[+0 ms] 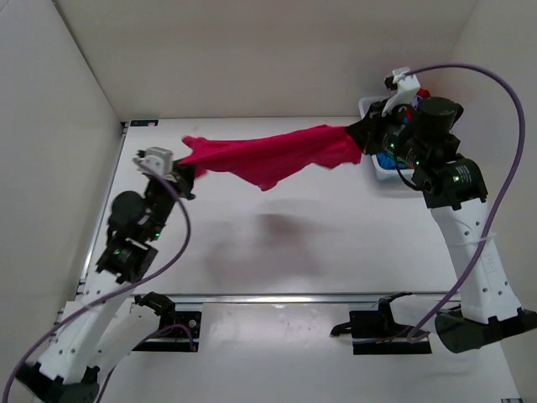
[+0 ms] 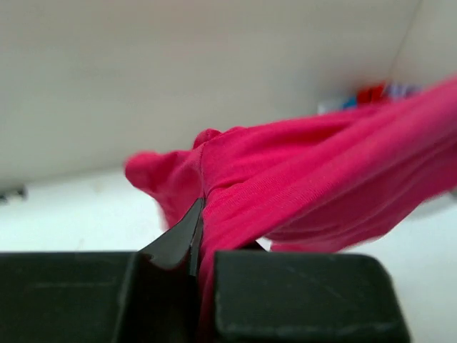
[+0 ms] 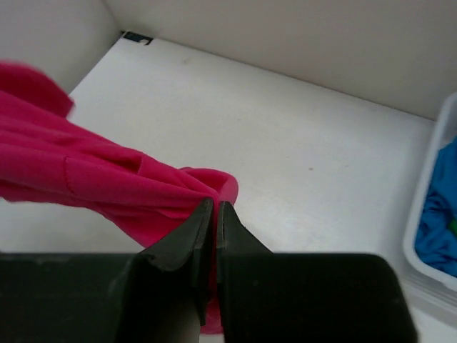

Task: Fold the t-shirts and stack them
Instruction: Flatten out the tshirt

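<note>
My left pincer (image 2: 198, 218) is clenched on one end of the magenta-pink t-shirt (image 1: 268, 155); in the left wrist view the cloth runs straight down into the slit between my fingers. My right pincer (image 3: 214, 211) is clamped on the other end, with a bunched fold of the same pink cloth nipped between its tips. Between the two the shirt hangs in the air as a stretched, sagging band, clear of the table (image 1: 336, 252), its shadow (image 1: 268, 231) lying on the white top below.

I judge this to be the spreading-out step: the shirt is lifted and pulled wide, not yet laid flat, and no fold has been made. Next, I think, I should lower both ends together and keep the cloth taut, so it lands smooth and not in a heap. Both grips look like bunched handfuls, not clean corners, so it may need straightening once it is down.

Beyond my right arm stands the white basket (image 3: 421, 214), at the far right of the table, with a blue shirt (image 3: 439, 207) inside. Plain pale walls (image 1: 252, 50) close in the far side and both flanks.
</note>
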`<state>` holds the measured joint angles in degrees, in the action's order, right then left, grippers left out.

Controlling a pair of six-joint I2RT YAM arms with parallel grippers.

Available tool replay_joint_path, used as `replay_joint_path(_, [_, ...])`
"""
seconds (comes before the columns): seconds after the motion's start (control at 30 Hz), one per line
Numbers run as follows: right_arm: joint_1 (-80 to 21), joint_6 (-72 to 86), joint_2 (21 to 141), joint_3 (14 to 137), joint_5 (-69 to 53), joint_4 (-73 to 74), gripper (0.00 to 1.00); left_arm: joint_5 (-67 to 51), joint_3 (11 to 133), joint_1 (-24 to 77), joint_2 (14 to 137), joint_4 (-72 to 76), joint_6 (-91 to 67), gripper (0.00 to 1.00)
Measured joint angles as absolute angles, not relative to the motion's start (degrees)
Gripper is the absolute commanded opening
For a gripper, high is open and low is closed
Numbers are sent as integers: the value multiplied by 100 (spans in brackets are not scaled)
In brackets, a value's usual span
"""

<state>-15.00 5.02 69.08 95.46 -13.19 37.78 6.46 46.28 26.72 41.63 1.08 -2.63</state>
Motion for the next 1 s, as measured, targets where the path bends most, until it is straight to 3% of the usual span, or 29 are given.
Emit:
replay_joint_path(0.13, [-1828, 569, 6469, 9080, -1592, 3813, 0, -69, 5363, 2185, 3667, -760, -137, 0])
replay_joint_path(0.4, [-1623, 486, 6154, 9094, -1739, 4576, 0, -910, 6237, 2154, 3907, -2958, 158, 0])
replay_joint_path(0.43, [-1610, 464, 6125, 9109, -1789, 4665, 9, -950, 6493, 2174, 3959, -3146, 198, 0])
replay_joint_path(0.57, [-1398, 305, 5749, 9004, -1730, 4757, 21, -792, 7081, 2224, 3900, -3444, 320, 0])
replay_joint_path(0.6, [-1291, 272, 5653, 9000, -1739, 4762, 31, -733, 7179, 2217, 3854, -3481, 333, 0])
replay_joint_path(0.63, [-1210, 279, 5575, 9000, -1754, 4737, 30, -705, 7258, 2209, 3811, -3507, 349, 0])
replay_joint_path(0.67, [-1190, 250, 5527, 8997, -1798, 4698, 0, -701, 7308, 2206, 3776, -3531, 360, 0])
replay_joint_path(0.8, [-1109, 294, 5391, 8825, -2276, 4497, 0, -733, 7319, 2167, 3793, -3651, 351, 0])
replay_joint_path(0.83, [-1061, 331, 5389, 8713, -2462, 4390, 3, -762, 7314, 2147, 3826, -3675, 346, 0])
replay_joint_path(0.9, [-1275, 534, 5371, 7894, -3092, 3997, 28, -871, 7258, 2108, 3968, -3691, 276, 0])
replay_joint_path(1.0, [-2615, 753, 5369, 6882, -2571, 3157, 34, -884, 7255, 2088, 4080, -3691, 228, 0])
